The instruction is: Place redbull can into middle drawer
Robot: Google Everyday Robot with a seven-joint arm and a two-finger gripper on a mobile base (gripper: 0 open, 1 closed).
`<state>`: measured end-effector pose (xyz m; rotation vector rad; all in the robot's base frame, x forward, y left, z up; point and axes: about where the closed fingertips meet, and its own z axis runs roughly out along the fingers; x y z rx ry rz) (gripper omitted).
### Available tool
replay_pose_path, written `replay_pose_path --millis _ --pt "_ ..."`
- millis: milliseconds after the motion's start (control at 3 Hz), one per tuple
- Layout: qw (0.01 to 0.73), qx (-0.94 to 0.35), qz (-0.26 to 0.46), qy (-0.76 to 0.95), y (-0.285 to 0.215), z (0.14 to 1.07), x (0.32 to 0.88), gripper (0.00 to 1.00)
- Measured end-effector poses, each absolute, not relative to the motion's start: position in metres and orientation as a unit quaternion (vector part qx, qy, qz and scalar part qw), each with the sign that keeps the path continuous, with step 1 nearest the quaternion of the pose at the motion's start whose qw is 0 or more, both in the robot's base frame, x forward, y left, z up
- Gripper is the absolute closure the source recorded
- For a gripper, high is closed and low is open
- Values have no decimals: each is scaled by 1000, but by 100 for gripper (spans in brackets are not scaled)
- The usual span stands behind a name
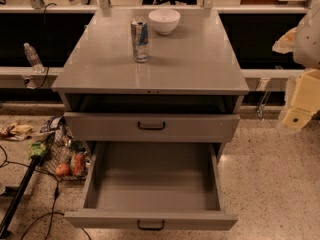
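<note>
Camera view: the redbull can (140,40) stands upright on the grey tabletop (200,64), toward the back and left of centre. The white bowl (164,20) sits just behind it to the right, near but apart. The middle drawer (152,184) is pulled out at the bottom of the cabinet, its box open and nothing visible inside. The drawer above it (151,126) is partly open. Risks as I judge them: the can is slim and tall, so an off-centre approach or a glancing contact would likely tip it and send it rolling toward the tabletop edge. The bowl is close enough that a wide approach from the back right could knock it. On the way down, the tabletop lip and the upper drawer front overhang the rear of the open drawer. Lowering too far back could clip the can against them, so a drop toward the front half looks safer. Letting go from too high would probably topple the can inside the deep box. My end effector (298,111) hangs at the right edge of the view, beside the cabinet and well apart from the can. It touches nothing I can make out and does not have the can. Whether it is released or clenched, I cannot tell.
</note>
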<state>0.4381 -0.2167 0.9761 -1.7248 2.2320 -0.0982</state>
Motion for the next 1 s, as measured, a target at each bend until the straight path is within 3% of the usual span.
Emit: replay_pose_path --millis 667,1000 --pt "176 -607 -34 775 -210 979 451 0" --pt "250 -575 15 779 -188 973 505 0"
